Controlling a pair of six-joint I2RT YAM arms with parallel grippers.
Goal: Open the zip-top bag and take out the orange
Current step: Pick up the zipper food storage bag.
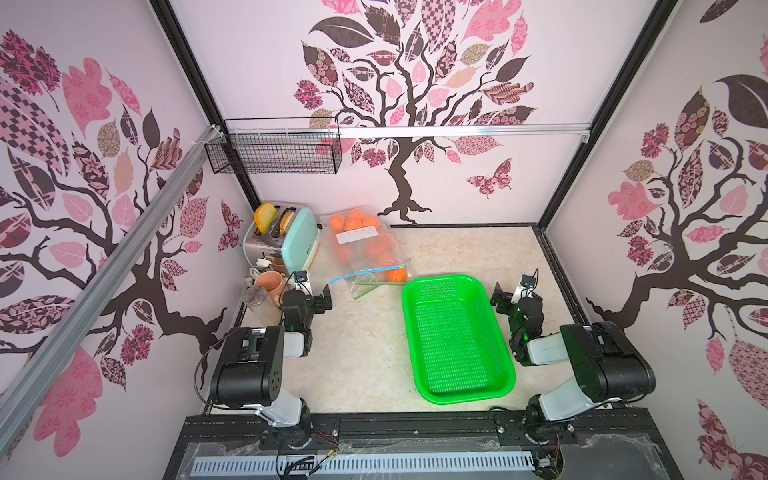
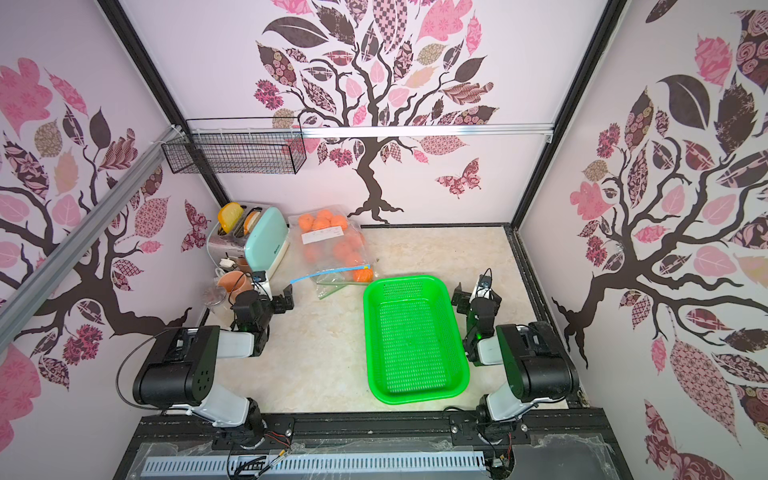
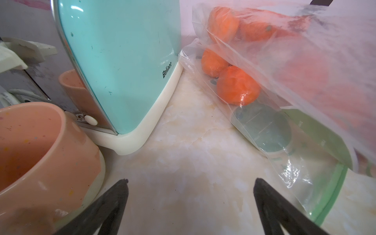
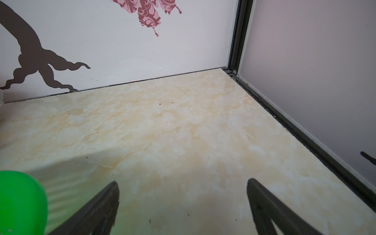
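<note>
Left claw (image 3: 190, 180) (spread wide) faces the bag (image 3: 305, 61); right claw (image 4: 183, 181), tabletop (image 4: 162, 132).

The left arm (image 1: 249, 365) and right arm (image 1: 602, 365) are showing bulky black joint housings linked by white shells, a black cable (image 1: 196, 374) is looping off the left one, and green lights (image 1: 524, 333) are glowing near both wrists.

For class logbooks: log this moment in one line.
left gripper open; right gripper open; zip-top bag untouched, oranges inside; green basket empty
</note>
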